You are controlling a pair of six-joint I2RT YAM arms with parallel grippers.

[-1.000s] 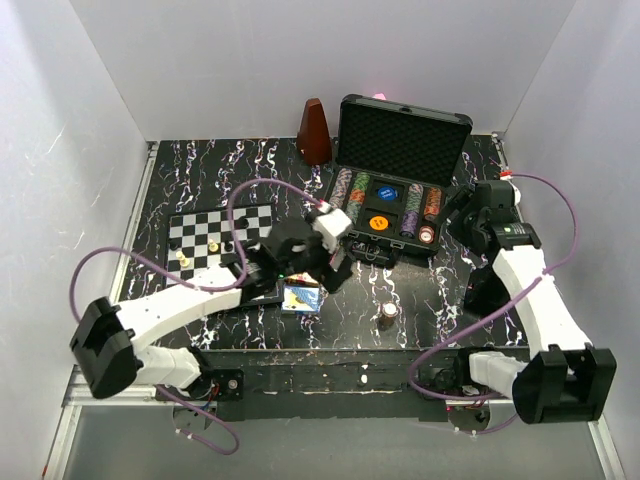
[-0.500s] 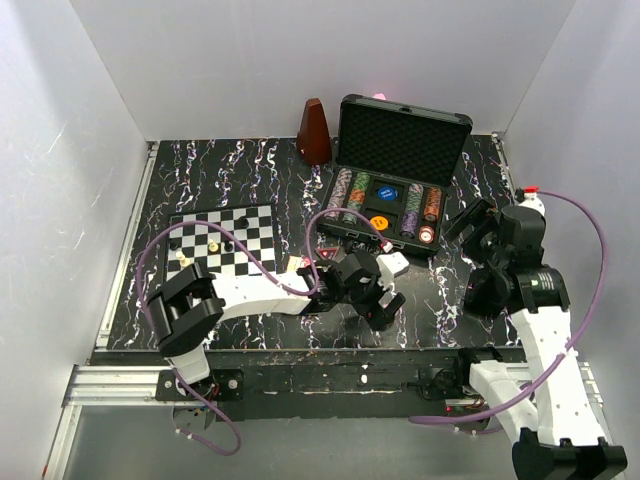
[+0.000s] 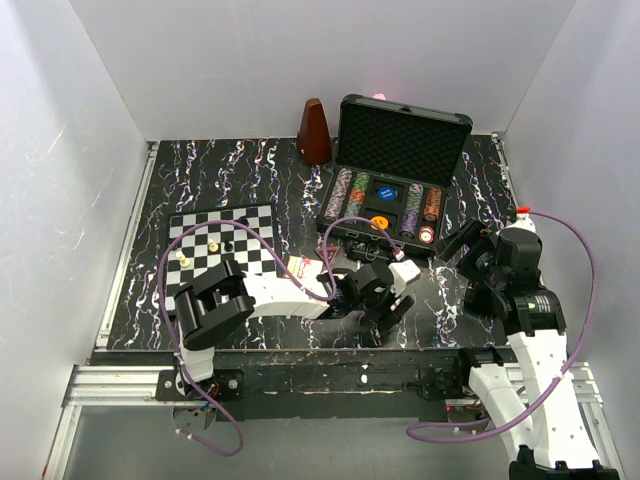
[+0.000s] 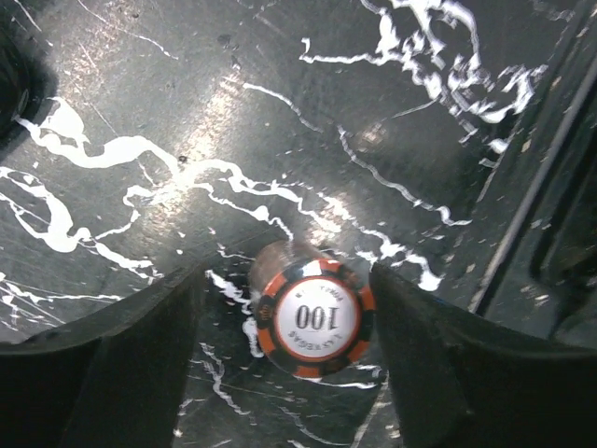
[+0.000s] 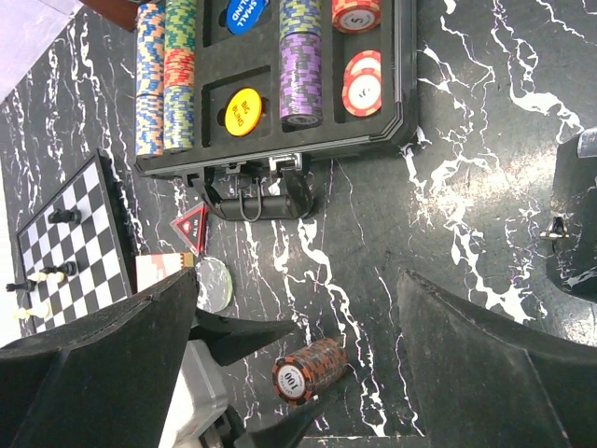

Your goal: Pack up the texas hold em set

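A chessboard (image 3: pixel 222 240) sat at the left of the marbled surface (image 3: pixel 200 170). Near the front edge, the left tool (image 4: pixel 284 285) was open, its fingers straddling a stack of orange-and-black chips (image 4: pixel 315 317) standing upright (gaps showed on both sides). Farther back stood the black case (image 3: pixel 405 140), lid up, with chip rows inside. To its right, the right tool (image 5: pixel 297 280) hovered wide open and empty.

A black-and-white chessboard (image 3: pixel 222 238) lies flat on the left side of the white-veined black worktop (image 3: pixel 200 170), with a few pale and dark pieces (image 3: pixel 213 247) standing on its middle and far squares. A brown pyramid metronome (image 3: pixel 314 132) stands upright near the white back wall (image 3: pixel 300 60).
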